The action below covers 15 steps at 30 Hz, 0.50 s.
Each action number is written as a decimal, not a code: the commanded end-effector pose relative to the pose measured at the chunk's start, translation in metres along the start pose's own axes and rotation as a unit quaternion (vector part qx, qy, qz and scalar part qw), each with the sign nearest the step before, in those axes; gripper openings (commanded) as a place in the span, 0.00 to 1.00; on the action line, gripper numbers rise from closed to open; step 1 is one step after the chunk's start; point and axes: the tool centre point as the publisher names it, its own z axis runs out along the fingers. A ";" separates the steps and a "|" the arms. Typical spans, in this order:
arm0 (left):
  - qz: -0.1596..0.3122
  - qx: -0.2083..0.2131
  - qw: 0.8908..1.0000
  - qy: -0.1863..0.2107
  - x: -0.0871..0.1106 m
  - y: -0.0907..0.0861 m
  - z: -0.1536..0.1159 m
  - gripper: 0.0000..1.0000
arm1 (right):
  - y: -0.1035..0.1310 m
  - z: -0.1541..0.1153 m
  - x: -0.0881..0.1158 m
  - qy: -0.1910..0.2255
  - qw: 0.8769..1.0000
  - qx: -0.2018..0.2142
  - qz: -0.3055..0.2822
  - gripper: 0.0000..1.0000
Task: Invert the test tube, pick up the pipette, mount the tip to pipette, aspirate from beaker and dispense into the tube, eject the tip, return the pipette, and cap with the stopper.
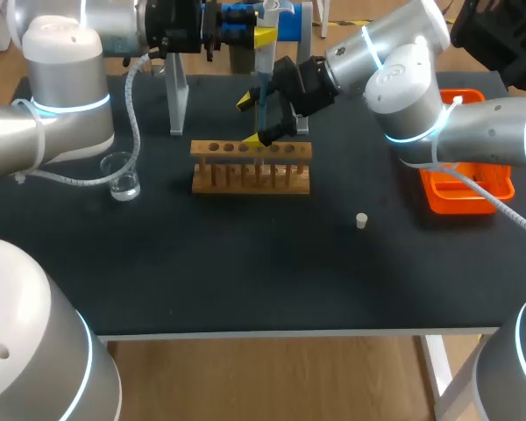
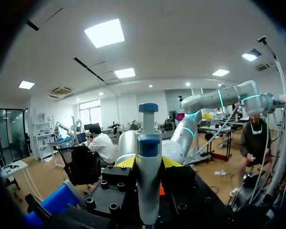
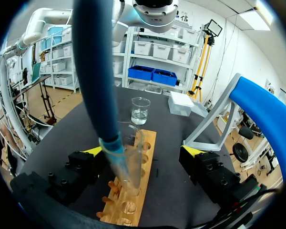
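Right wrist view: right gripper (image 3: 143, 151) spread wide, touching nothing, test tube (image 3: 129, 160) standing in the rack (image 3: 142, 200) between its fingers. Meanwhile left gripper (image 2: 148, 163) is clamped on the pipette (image 2: 148, 186), whose lower end pokes into that tube.

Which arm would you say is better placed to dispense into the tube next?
Left: the left gripper is shut on the pipette, its tip inside the test tube; the right gripper stands open around it.
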 end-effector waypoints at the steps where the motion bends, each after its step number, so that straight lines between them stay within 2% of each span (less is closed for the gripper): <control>1: -0.005 0.002 1.000 -0.003 0.001 0.001 0.000 0.00 | -0.001 -0.001 -0.002 0.004 1.000 0.001 0.000 1.00; 15: -0.009 0.009 1.000 -0.012 -0.003 0.002 -0.003 0.00 | -0.001 -0.001 -0.002 0.004 1.000 0.001 0.000 1.00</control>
